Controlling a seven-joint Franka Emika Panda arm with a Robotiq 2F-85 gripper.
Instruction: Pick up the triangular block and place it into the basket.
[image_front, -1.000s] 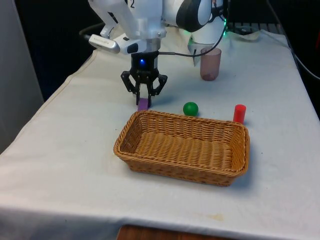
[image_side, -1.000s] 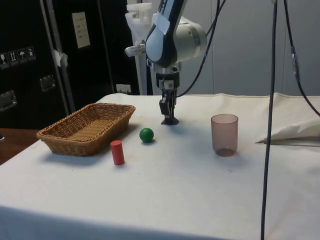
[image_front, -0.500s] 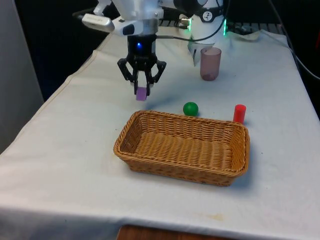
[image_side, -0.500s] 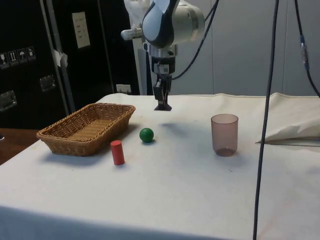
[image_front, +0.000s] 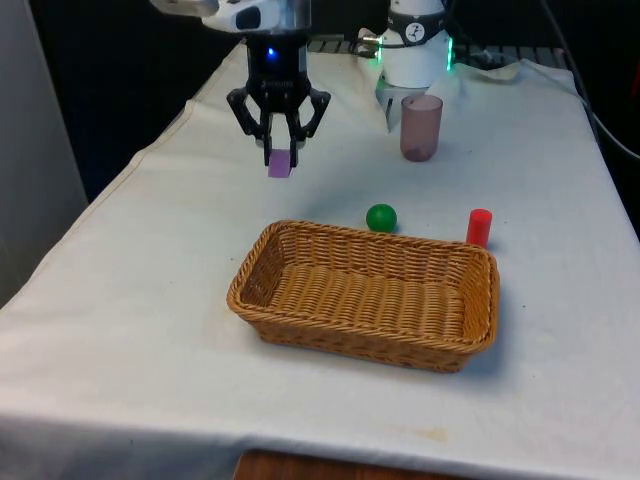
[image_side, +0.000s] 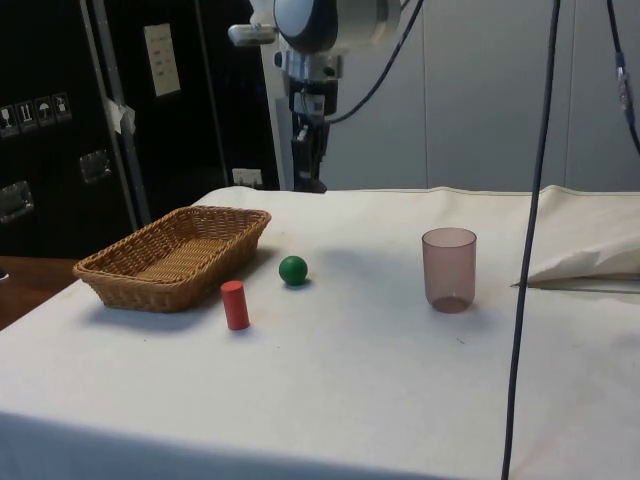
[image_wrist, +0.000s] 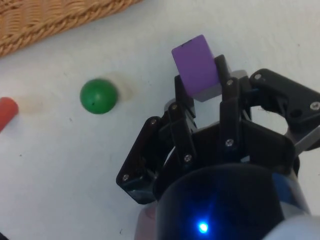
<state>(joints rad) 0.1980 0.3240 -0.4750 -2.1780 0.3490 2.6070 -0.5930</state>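
Note:
A purple triangular block (image_front: 281, 164) hangs well above the cloth, and my gripper (image_front: 279, 151) is shut on it. The wrist view has the block (image_wrist: 196, 67) clamped between the two black fingers (image_wrist: 183, 112). From the side, the gripper (image_side: 309, 168) is high over the table's far part, with the block (image_side: 311, 184) a dark shape at its tips. The wicker basket (image_front: 372, 258) lies nearer the camera in the front view, slightly toward the front view's right of the gripper. Its rim (image_side: 113, 256) is at the left in the side view.
A green ball (image_front: 381, 217) and a red cylinder (image_front: 479, 227) stand just behind the basket's far rim. A translucent pink cup (image_front: 421, 127) is farther back near the robot's base. Ball (image_wrist: 99, 96) and basket edge (image_wrist: 45, 22) lie below the wrist.
The gripper has risen from the cloth with the purple block in it, climbing steadily and drifting slightly to the front view's left. The other objects have stayed put.

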